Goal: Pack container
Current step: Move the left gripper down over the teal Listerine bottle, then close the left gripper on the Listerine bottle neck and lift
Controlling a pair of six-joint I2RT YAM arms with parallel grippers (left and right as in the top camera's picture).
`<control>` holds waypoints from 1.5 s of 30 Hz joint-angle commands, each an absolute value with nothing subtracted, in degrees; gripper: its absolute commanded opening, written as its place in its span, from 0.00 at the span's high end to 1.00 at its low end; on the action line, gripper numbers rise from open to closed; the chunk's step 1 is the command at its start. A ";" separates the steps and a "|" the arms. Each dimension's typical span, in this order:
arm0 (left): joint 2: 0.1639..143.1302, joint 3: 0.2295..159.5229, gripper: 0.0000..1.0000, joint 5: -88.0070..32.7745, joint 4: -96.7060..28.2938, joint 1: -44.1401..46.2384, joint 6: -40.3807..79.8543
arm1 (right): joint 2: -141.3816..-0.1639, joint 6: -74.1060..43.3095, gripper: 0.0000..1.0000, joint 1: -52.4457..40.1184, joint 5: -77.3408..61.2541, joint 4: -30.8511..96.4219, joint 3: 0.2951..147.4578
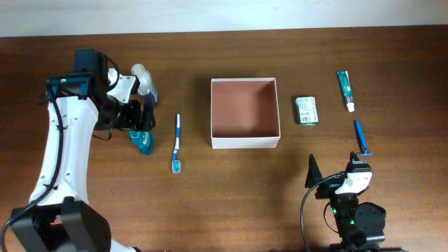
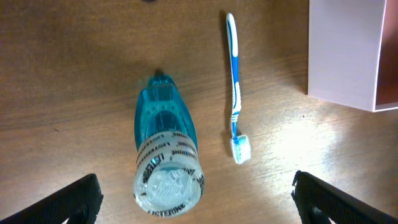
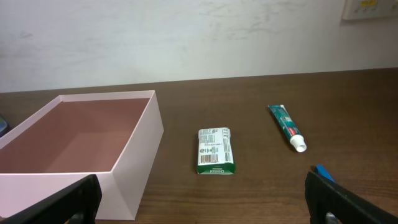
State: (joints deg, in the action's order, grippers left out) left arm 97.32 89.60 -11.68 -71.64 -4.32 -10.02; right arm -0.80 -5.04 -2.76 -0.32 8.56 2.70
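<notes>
The container (image 1: 245,143) is a square white-walled box with a reddish-brown inside at the table's middle; it also shows in the right wrist view (image 3: 134,165) and at the left wrist view's right edge (image 2: 342,56). It looks empty. My left gripper (image 2: 196,198) is open above a teal mouthwash bottle (image 2: 163,149) standing on the table (image 1: 142,141). A blue and white toothbrush (image 2: 235,87) lies right of the bottle (image 1: 177,143). My right gripper (image 3: 202,202) is open and empty, raised near the front edge (image 1: 343,183).
Right of the box lie a green soap packet (image 1: 306,110) (image 3: 216,151), a toothpaste tube (image 1: 345,89) (image 3: 286,127) and a blue razor (image 1: 361,137). A pale bottle (image 1: 143,75) sits by the left arm.
</notes>
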 commanded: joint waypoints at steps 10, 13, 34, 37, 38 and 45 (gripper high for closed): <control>101.49 90.41 0.01 -4.47 -71.96 -4.51 -2.13 | -0.19 -4.71 0.01 -2.50 -0.84 8.51 2.20; 102.45 90.41 0.01 -4.45 -70.72 -4.51 -2.15 | -0.19 -4.71 0.01 -2.50 -0.84 8.51 2.20; 104.68 90.41 0.01 -8.54 -68.45 -4.25 -2.15 | -0.21 -4.71 0.01 -2.50 -0.86 8.51 2.20; 104.68 90.41 0.01 -7.03 -69.91 -3.73 -2.15 | -0.19 -4.71 0.01 -2.50 -0.84 8.51 2.20; 104.68 90.41 0.01 -6.33 -70.46 -3.51 -2.15 | -0.19 -4.73 0.02 -2.50 -0.84 8.51 2.20; 104.68 90.41 0.01 -5.06 -71.37 -1.67 -2.07 | -0.19 -4.71 0.01 -2.50 -0.84 8.51 2.20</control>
